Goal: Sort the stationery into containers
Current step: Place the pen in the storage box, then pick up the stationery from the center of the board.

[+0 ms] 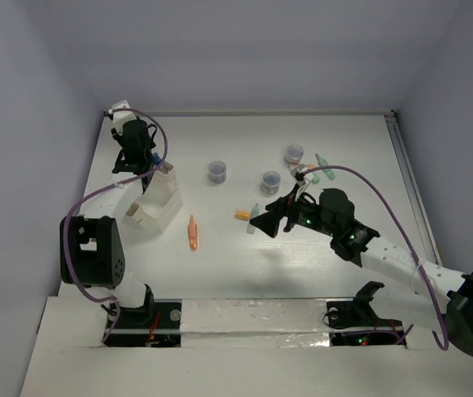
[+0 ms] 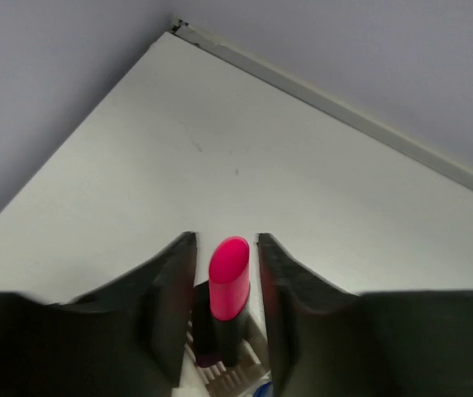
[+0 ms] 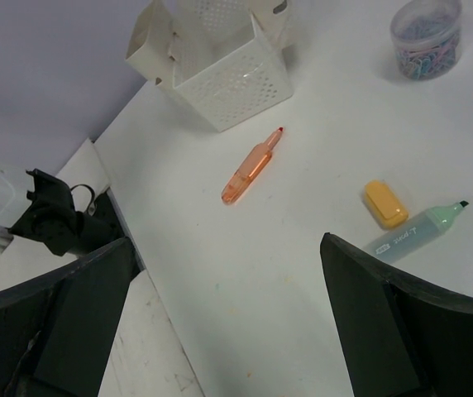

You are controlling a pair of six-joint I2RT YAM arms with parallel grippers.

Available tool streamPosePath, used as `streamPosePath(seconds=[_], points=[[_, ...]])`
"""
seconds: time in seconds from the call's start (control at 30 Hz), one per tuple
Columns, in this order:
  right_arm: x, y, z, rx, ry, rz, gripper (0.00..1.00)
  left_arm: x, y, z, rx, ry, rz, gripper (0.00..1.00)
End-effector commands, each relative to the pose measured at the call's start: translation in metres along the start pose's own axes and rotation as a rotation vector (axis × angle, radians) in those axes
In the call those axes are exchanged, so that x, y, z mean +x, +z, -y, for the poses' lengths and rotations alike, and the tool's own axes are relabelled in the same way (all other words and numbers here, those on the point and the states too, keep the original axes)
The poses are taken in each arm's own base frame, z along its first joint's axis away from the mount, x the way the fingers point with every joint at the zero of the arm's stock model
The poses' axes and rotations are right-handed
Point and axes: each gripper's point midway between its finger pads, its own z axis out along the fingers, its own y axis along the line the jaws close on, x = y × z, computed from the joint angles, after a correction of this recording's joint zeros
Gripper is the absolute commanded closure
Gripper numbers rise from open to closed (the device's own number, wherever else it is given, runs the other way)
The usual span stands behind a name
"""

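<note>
We see the left end effector (image 2: 226, 248) flanking an upright pink-capped black marker (image 2: 229, 289) over perforated white plastic bins (image 1: 158, 207), poised for deposit; we cannot tell whether it is gripping the marker. The right end effector (image 3: 226, 248) hangs released.

Pink highlighter (image 2: 229, 277): pink cap, black body. Marker (image 3: 251, 168) and stub (image 3: 385, 203): orange; green highlighter (image 3: 418, 232): pale green, black tip. Bins (image 3: 232, 78): white, perforated dot pattern; jar (image 3: 426, 37): clear, multicoloured contents; tabletop (image 3: 303, 273): white.
</note>
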Motion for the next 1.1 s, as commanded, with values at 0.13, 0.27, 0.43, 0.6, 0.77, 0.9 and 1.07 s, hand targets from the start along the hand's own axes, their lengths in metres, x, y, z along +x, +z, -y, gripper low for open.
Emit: streamPosePath(seconds=[0.13, 0.27, 0.43, 0.6, 0.77, 0.9, 1.07], points=[[-0.015, -0.002, 0.009, 0.064, -0.038, 0.054, 0.00, -0.034, -0.014, 0.014, 0.058, -0.031, 0.080, 0.39], [-0.019, -0.004, 0.019, 0.126, -0.050, 0.069, 0.00, -0.056, -0.026, 0.019, 0.087, -0.059, 0.108, 0.25], [-0.022, -0.007, 0.037, 0.226, -0.053, 0.091, 0.03, -0.128, -0.073, 0.042, 0.251, -0.164, 0.212, 0.22], [-0.024, -0.009, 0.061, 0.365, -0.045, 0.086, 0.03, -0.173, -0.140, 0.064, 0.468, -0.232, 0.263, 0.18], [-0.030, -0.013, 0.094, 0.552, -0.036, 0.081, 0.02, -0.174, -0.219, 0.062, 0.695, -0.274, 0.275, 0.15], [-0.032, -0.011, 0.112, 0.661, -0.031, 0.058, 0.01, -0.136, -0.255, 0.041, 0.752, -0.237, 0.244, 0.12], [-0.025, 0.009, 0.142, 0.763, -0.038, -0.057, 0.00, -0.091, -0.289, 0.006, 0.747, -0.172, 0.215, 0.08]])
